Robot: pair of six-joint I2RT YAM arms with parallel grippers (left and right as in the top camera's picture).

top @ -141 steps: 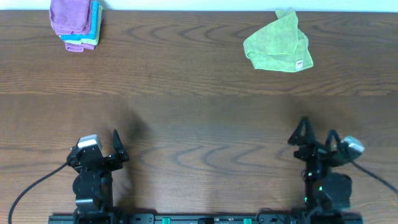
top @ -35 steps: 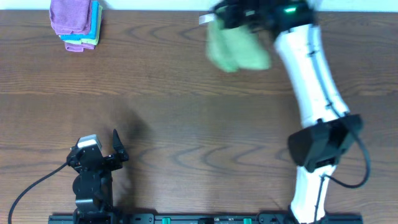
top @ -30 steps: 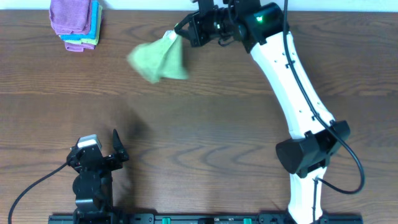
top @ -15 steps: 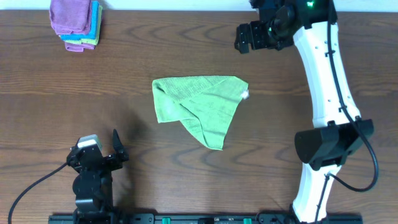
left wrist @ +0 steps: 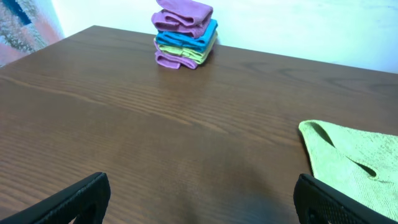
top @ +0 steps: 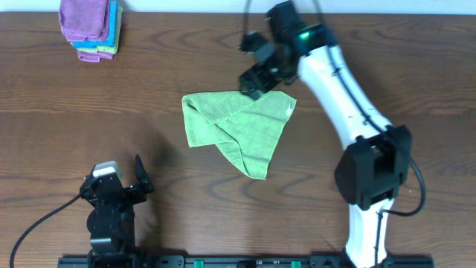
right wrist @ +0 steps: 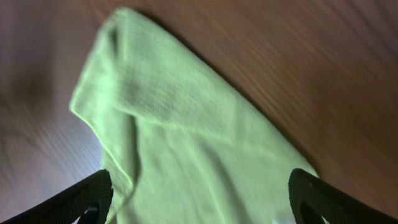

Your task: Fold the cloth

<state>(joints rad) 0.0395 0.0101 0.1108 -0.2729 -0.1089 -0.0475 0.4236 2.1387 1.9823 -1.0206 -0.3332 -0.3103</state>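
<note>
The lime-green cloth (top: 238,128) lies rumpled in the middle of the table, roughly triangular, with a fold running down its centre and its small white tag (top: 288,112) at the right edge. My right gripper (top: 253,82) is open and empty, hovering over the cloth's top edge. The right wrist view shows the cloth (right wrist: 186,149) spread between my open fingers (right wrist: 202,202). My left gripper (top: 137,177) is open and empty near the front left of the table. The cloth's left corner shows in the left wrist view (left wrist: 354,162), right of my open fingers (left wrist: 202,199).
A stack of folded cloths, purple on top with blue and green below (top: 91,28), sits at the back left corner; it also shows in the left wrist view (left wrist: 185,34). The table's back edge runs just behind it.
My right arm carried the cloth from the back right and dropped it in the middle. In the last half second the open gripper moved down-left onto the cloth's top edge.
</note>
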